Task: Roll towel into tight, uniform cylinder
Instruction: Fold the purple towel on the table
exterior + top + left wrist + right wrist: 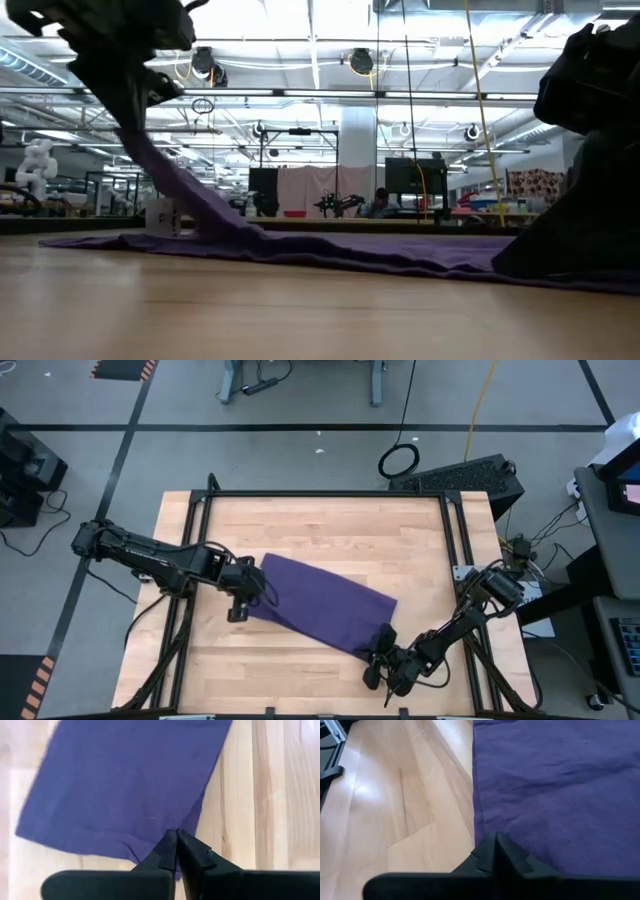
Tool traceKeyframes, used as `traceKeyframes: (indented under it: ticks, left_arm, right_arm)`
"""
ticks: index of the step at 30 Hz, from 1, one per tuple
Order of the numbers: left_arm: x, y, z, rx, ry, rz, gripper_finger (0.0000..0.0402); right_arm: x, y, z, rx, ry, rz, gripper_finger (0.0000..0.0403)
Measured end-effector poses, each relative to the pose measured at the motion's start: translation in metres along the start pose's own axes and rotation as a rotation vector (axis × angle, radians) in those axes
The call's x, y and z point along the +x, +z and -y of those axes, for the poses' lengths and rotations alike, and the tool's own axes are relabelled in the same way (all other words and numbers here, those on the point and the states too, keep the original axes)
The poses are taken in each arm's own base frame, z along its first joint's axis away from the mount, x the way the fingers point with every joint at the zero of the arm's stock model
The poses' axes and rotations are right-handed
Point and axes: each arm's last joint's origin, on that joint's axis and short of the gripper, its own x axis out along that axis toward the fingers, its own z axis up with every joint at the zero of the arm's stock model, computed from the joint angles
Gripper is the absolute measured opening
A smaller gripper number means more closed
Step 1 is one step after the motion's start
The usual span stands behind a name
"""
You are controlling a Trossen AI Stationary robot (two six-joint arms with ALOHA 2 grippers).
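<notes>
The purple towel [320, 600] lies spread slantwise across the middle of the wooden table [320, 525]. Most of it rests flat on the wood. My left gripper [240, 608] is above the towel's left end, shut on it [176, 837]. In the low view the cloth rises from the table in a strip [160, 175] up to that gripper [118, 80]. My right gripper [375, 655] is low at the towel's near right corner, shut there [496, 840]; it shows as a dark mass [560, 230] on the low view's right. My left gripper pinches the towel's left end at its edge [165, 831] between its two fingers, coming steeply from above. That end is lifted clear and the cloth runs in a slanting strip [190, 205] down to the part that lies on the table. My right gripper has its fingers closed on the towel's near right corner, beside the side edge [479, 827], coming slantwise downward from the table's right near side. The fingers hide the spot itself, so one layer or several cannot be told. The cloth around it lies flat on the wood.
A black metal frame [330, 493] runs along the table's far edge and down both sides. Bare wood lies beyond the towel toward the far edge and at the near left [220, 670]. Cables and equipment stand off the table's right side [520, 550].
</notes>
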Motion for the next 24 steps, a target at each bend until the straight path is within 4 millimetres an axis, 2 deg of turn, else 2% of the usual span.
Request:
traceKeyframes:
  ticks: [5, 10, 16, 19, 24]
  left_arm:
    - [0.000, -0.005, 0.004, 0.018, -0.014, -0.043, 0.0052]
    - [0.000, -0.008, 0.013, 0.043, -0.101, -0.079, 0.0110]
    - [0.001, -0.009, 0.018, 0.018, -0.009, -0.052, 0.0175]
    - [0.008, -0.015, 0.023, -0.020, 0.051, -0.033, 0.0183]
    - [0.034, -0.037, 0.038, -0.050, 0.075, 0.020, 0.0185]
  right_arm:
    - [-0.001, 0.001, -0.002, 0.002, 0.022, -0.013, 0.0010]
    - [-0.001, 0.001, -0.002, 0.003, 0.028, -0.017, 0.0006]
    - [0.000, 0.001, -0.003, 0.001, 0.036, -0.018, 0.0004]
    - [-0.001, 0.001, -0.004, -0.003, 0.045, -0.023, 0.0004]
    - [-0.011, 0.009, -0.007, -0.012, 0.079, -0.093, 0.0004]
